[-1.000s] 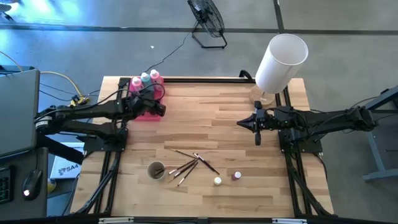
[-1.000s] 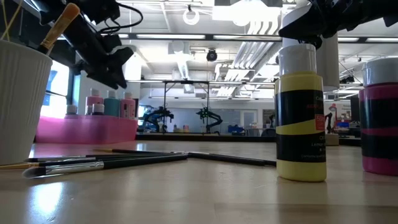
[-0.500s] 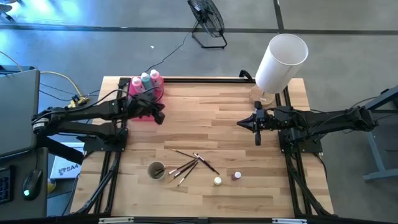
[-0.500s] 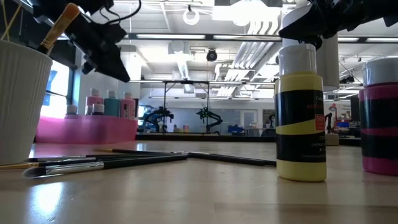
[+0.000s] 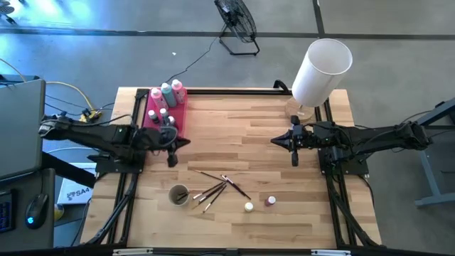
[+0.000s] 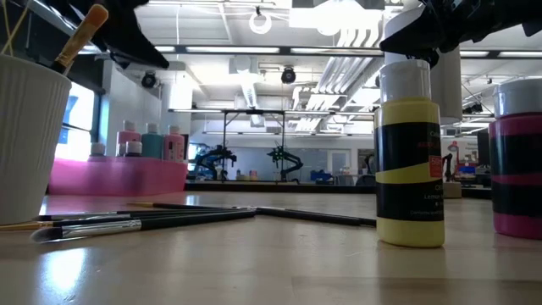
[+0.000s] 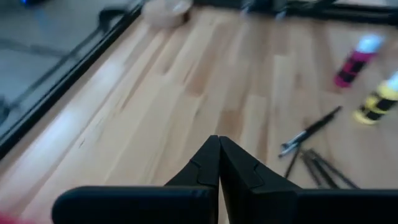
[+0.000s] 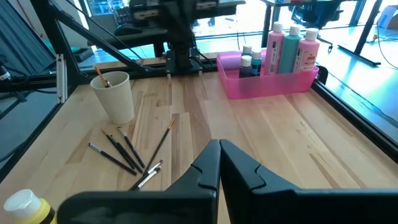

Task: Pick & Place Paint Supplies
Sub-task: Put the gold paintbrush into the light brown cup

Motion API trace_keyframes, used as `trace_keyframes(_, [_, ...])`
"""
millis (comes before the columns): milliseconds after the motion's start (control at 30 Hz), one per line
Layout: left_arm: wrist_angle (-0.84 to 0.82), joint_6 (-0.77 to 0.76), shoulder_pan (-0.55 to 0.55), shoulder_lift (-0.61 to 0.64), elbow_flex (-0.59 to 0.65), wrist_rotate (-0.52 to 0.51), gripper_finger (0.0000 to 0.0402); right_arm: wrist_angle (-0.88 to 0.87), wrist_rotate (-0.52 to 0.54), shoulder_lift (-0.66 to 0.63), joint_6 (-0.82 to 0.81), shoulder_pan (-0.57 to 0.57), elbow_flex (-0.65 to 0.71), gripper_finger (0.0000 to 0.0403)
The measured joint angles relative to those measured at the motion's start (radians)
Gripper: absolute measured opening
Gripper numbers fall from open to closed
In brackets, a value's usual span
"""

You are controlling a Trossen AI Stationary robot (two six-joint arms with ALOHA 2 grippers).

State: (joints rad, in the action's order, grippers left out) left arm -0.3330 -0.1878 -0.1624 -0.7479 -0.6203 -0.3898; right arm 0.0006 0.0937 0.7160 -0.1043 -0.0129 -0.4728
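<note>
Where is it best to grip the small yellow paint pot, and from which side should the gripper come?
Probably grip the yellow paint pot across its round body, just under the white cap, coming straight down from above. It stands upright, apart from the magenta pot and the brushes, so both sides are free.

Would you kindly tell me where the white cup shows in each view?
High view: white cup, near table edge, left of the brushes.
Low view: far left.
Left wrist view: blurred, top.
Right wrist view: left of centre.
Shared landmark: the brushes.

Overhead and table-level views share the brushes (image 5: 217, 188); wrist cameras face forward.
</note>
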Motion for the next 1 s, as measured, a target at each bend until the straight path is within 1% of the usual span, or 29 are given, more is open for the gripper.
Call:
trace_keyframes(133, [0.194,0.152,-0.099,-0.003,0.067,-0.007,0.0001,0.000,0.000,0.000,0.000,0.000,0.000,0.0002])
trace_keyframes(233, [0.339,0.282,-0.133,-0.002,0.116,0.049,0.0001,0.001,0.000,0.000,0.000,0.000,0.000,0.0002])
trace_keyframes(333, [0.404,0.338,-0.132,-0.002,0.146,0.131,0.0001,0.001,0.000,0.000,0.000,0.000,0.000,0.0002])
trace_keyframes(400, [0.395,0.333,-0.132,-0.002,0.148,0.176,0.0001,0.001,0.000,0.000,0.000,0.000,0.000,0.0002])
trace_keyframes(533, [0.354,0.278,-0.133,-0.003,0.149,0.198,0.0001,0.001,0.000,0.000,0.000,0.000,0.000,0.0002])
trace_keyframes(800, [0.353,0.209,-0.132,-0.002,0.149,0.127,0.0001,0.001,0.000,0.000,0.000,0.000,0.000,0.0002])
trace_keyframes(867, [0.353,0.190,-0.132,-0.002,0.149,0.123,0.0001,0.001,0.000,0.000,0.000,0.000,0.000,0.0002])
trace_keyframes(1000, [0.352,0.182,-0.132,-0.002,0.149,0.090,0.0001,0.001,0.000,0.000,0.000,0.000,0.000,0.0002])
